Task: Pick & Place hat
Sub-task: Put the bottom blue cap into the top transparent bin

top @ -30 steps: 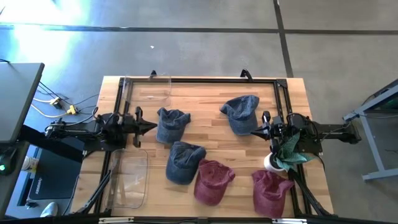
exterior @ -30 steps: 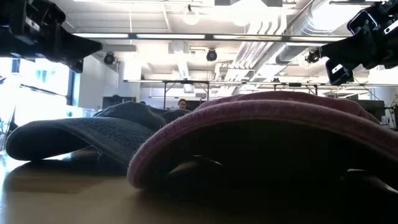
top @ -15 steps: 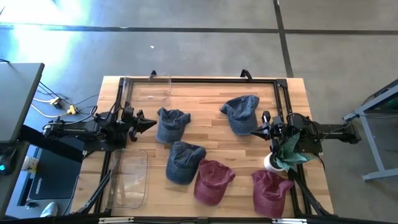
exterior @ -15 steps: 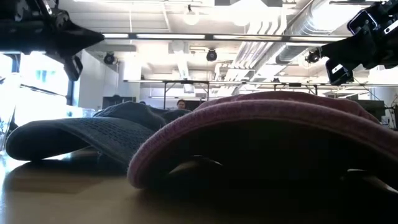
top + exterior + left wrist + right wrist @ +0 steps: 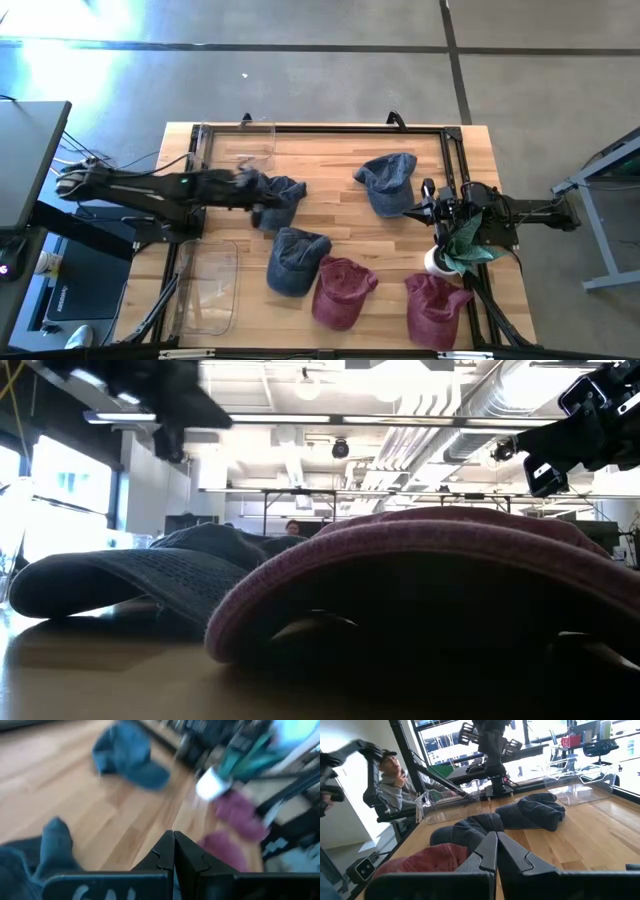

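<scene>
1. Wooden table (image 5: 330, 150) has five caps on it: three blue denim, two maroon.
2. Left gripper (image 5: 262, 190) is stretched out over the nearest blue cap (image 5: 280, 199) on the left side, fingers pressed together, holding nothing as far as I can see.
3. Second blue cap (image 5: 296, 260) lies just below that one, and the third (image 5: 388, 181) is over by the right arm.
4. Maroon caps: one (image 5: 342, 290) front middle, the other (image 5: 436, 306) front right.
5. Right gripper (image 5: 408, 211) waits at the right edge, fingers pressed together, empty.
6. Green plant in a white pot stands by the right arm.
</scene>
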